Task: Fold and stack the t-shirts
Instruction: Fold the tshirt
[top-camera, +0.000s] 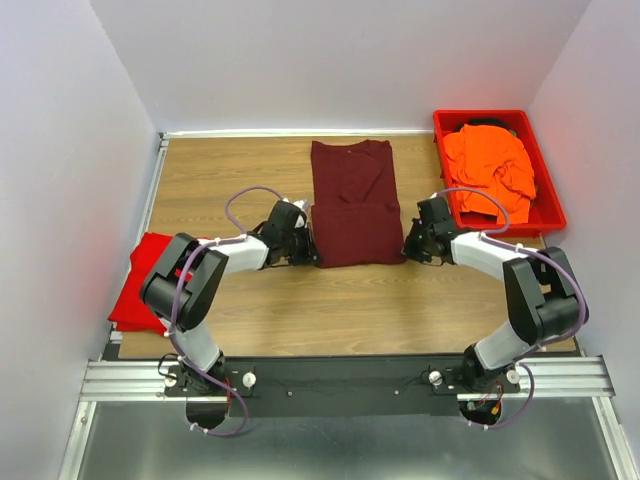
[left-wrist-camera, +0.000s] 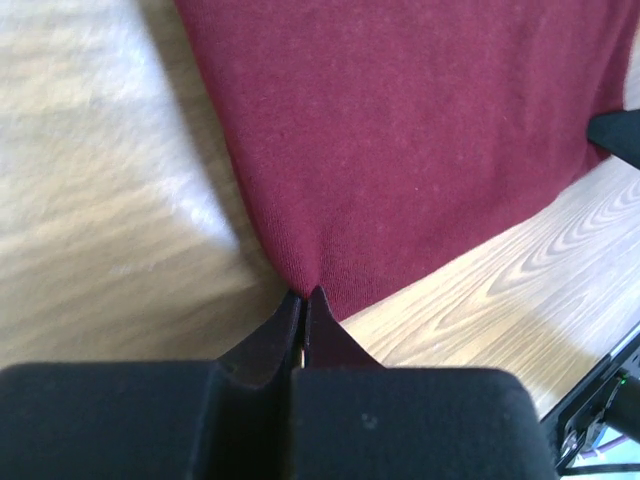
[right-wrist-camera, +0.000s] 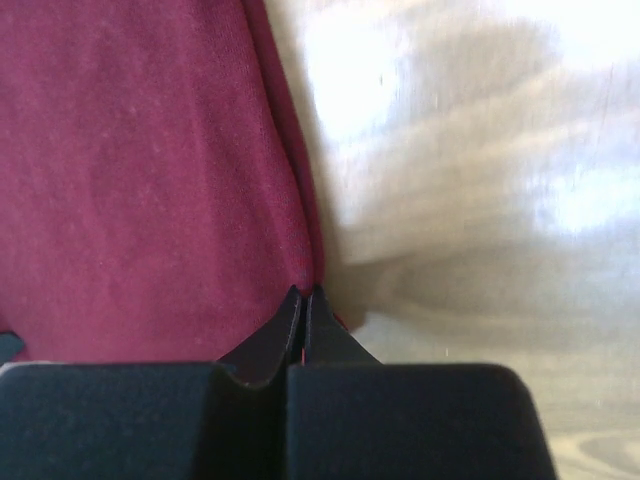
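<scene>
The wooden table (top-camera: 230, 170) is walled in by pale panels on three sides, and nothing lies between the two arms and the cloth they grip. The maroon t-shirt (top-camera: 352, 205) lies flat in the middle of the table as a long narrow rectangle, its collar end toward the far wall. The left gripper (top-camera: 308, 252) sits at its near left corner and the right gripper (top-camera: 408, 245) at its near right corner. In the left wrist view the fingers (left-wrist-camera: 275, 335) are pressed together, with the shirt's edge puckered into their tips. The right wrist view shows the same: fingers (right-wrist-camera: 270, 330) closed tight on the hem, cloth on the left and bare wood on the right. The bright red t-shirt (top-camera: 135, 295) lies folded flat at the left edge of the table, partly covered by the left arm's elbow, well apart from the maroon one. At the far right corner stands a red plastic bin (top-camera: 480, 115), just beyond the right arm's wrist. The orange t-shirt (top-camera: 490, 165) is heaped loosely inside it, crumpled and filling most of the bin.
</scene>
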